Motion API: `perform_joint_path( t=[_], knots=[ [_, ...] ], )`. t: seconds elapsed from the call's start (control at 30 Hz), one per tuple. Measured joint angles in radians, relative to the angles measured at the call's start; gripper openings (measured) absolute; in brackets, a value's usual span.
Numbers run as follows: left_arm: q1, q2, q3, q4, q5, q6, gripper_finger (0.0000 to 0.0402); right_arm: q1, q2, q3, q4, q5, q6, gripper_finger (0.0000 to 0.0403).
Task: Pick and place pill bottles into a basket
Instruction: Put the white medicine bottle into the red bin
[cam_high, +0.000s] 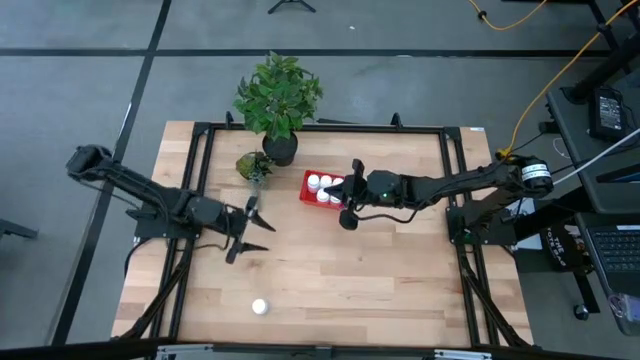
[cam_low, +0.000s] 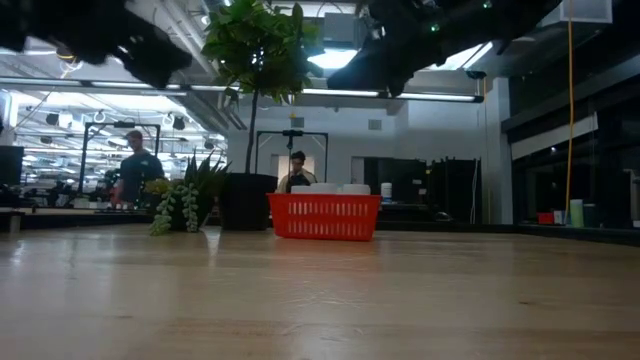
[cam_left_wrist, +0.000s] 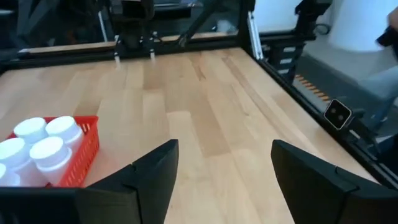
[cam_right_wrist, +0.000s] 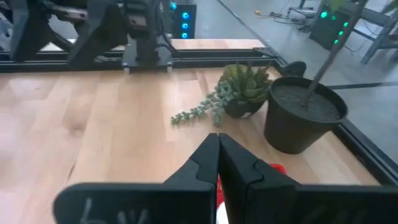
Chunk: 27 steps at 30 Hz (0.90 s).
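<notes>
Basket (cam_high: 324, 188) sits toward the far middle of your wooden table (cam_high: 400, 270), red, with white pill bottles (cam_high: 320, 186) standing inside; from the left wrist view you can count at least 3 caps (cam_left_wrist: 46, 147) near its corner. 1 more pill bottle (cam_high: 260, 307) stands alone close to the near edge, left of centre, with bare wood all around it.

Your left gripper (cam_high: 250, 228) hovers left of the basket, fingers (cam_left_wrist: 149, 171) spread wide and holding nothing, with clear tabletop ahead of it. Your right gripper (cam_high: 349, 195) reaches in from the right and sits at the basket's right end, fingers (cam_right_wrist: 214, 158) pressed together with nothing between them.

Behind the basket, a black plant pot (cam_high: 280, 150) with a leafy plant stands at the far edge, and a small succulent (cam_high: 254, 165) sits just to its left. Black frame rails (cam_high: 455, 190) border the table's sides. Near and right portions of the table lie open. In the room beyond, 2 people (cam_low: 133, 165) are visible.
</notes>
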Motion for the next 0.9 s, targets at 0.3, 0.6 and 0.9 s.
perform_joint_path(
  t=[0.3, 0.6, 0.9],
  knots=[
    [-0.410, 0.167, 0.187, -0.186, -0.469, -0.091, 0.0251, 0.060, 0.000, 0.000, -0.006, -0.001, 0.049, 0.0012],
    [-0.608, 0.441, 0.433, -0.362, -0.662, -0.347, 0.0249, 0.128, -0.001, 0.000, -0.043, 0.000, 0.017, 0.0004],
    [-0.707, 0.688, 0.755, -0.629, -0.702, -0.570, 0.0249, 0.264, -0.005, -0.119, 0.124, 0.161, 0.023, 0.0003]
  ],
)
